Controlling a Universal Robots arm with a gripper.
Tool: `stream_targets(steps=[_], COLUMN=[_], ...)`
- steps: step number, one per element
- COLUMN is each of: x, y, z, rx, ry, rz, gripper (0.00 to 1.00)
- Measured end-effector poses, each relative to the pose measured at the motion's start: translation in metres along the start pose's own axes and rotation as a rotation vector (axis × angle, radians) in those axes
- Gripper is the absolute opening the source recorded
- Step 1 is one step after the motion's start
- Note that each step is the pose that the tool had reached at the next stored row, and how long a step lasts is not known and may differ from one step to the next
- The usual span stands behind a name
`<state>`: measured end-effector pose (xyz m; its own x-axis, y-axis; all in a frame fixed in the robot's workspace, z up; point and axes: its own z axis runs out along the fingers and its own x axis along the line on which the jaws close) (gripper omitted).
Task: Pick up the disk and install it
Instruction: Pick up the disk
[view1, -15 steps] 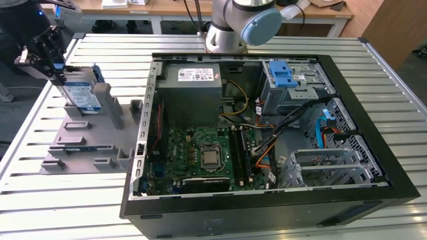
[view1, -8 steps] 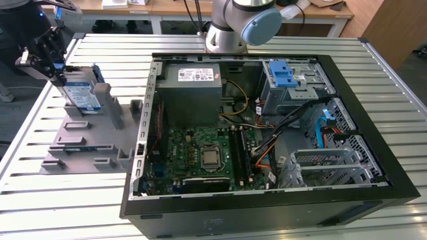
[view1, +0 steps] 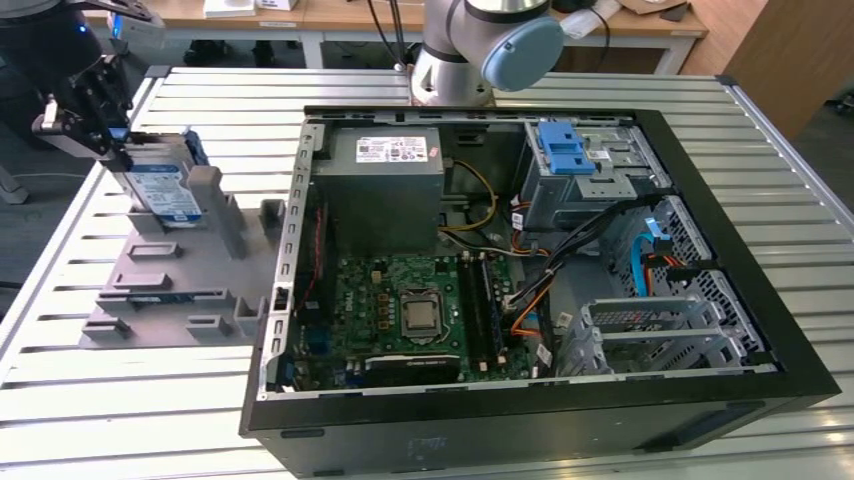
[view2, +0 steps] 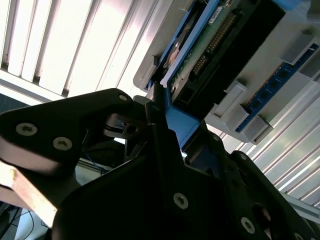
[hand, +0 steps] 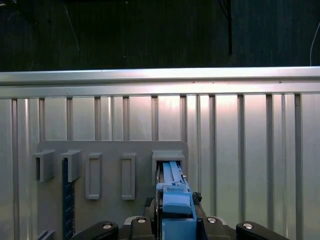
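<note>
The disk (view1: 163, 190) stands on edge at the far end of a grey holder plate (view1: 174, 285), on the exterior view's left. It is silver with a white-and-blue label and blue rails. My gripper (view1: 114, 140) comes in from above and behind it, with its black fingers shut on the disk's upper edge. In the second wrist view the disk's circuit-board side (view2: 220, 45) and blue rail run away from the gripper (view2: 167, 132). In the first wrist view the blue rail (hand: 175, 195) sits between the fingers, over a slot of the holder plate (hand: 110, 150).
An open black computer case (view1: 787, 380) lies on the slatted metal table (view1: 160, 420), to the right of the holder. Inside are a grey power-supply box (view1: 380, 190), a green motherboard (view1: 414, 310), a drive cage with a blue latch (view1: 567, 150) and loose cables. The arm's base (view1: 461, 60) stands behind the case.
</note>
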<state>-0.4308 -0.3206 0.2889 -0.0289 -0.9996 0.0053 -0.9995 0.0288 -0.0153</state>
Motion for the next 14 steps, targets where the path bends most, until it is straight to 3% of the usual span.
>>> stream_targets(steps=[8, 14], x=[0.0, 0.0], y=[0.0, -0.0001], z=[-0.0001, -0.0045], rx=[0.0003, 0.0], ry=[-0.0001, 0.0], rz=[0.0, 0.0], gripper=[0.36, 0.36])
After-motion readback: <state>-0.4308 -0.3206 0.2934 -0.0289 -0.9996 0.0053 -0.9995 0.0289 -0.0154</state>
